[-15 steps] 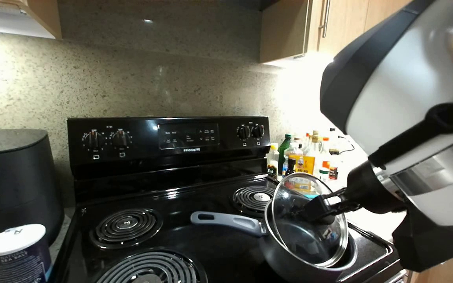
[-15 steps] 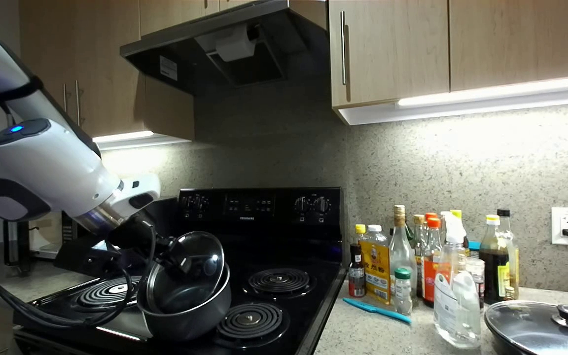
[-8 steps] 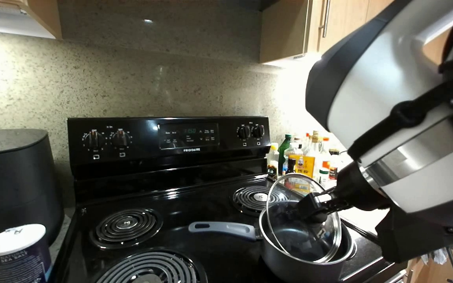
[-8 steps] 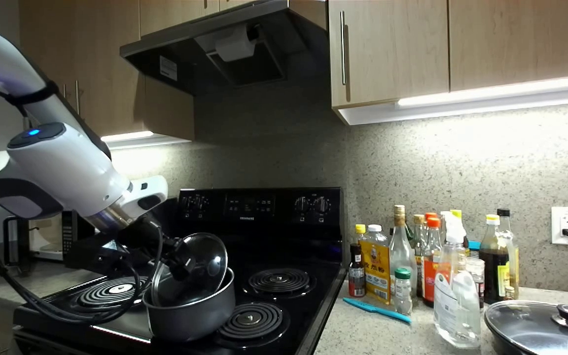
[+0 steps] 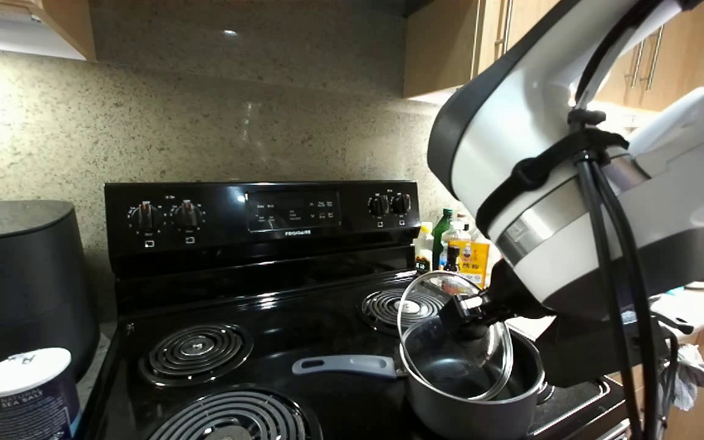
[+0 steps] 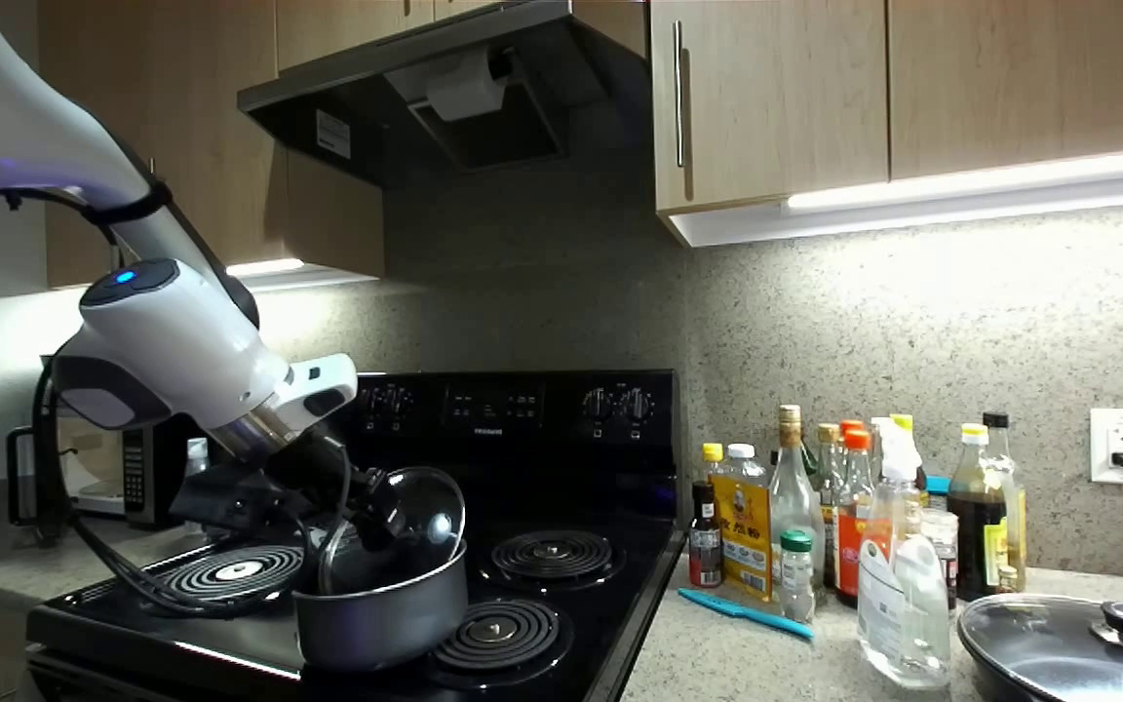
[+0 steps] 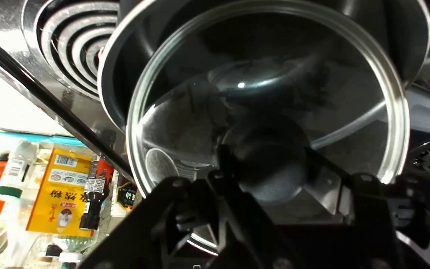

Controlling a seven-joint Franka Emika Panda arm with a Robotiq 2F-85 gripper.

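Grasping lid (image 5: 450,362) by knob (image 7: 273,181) with gripper (image 7: 270,161); tilted steeply, high at far edge, seemingly inside pot (image 5: 474,417) at near edge.

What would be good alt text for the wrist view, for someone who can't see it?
A black gripper is shut on the dark knob of a round, metal-rimmed glass lid, with a dark pot behind it. A coil burner shows at upper left; bottles and a yellow packet appear at lower left.
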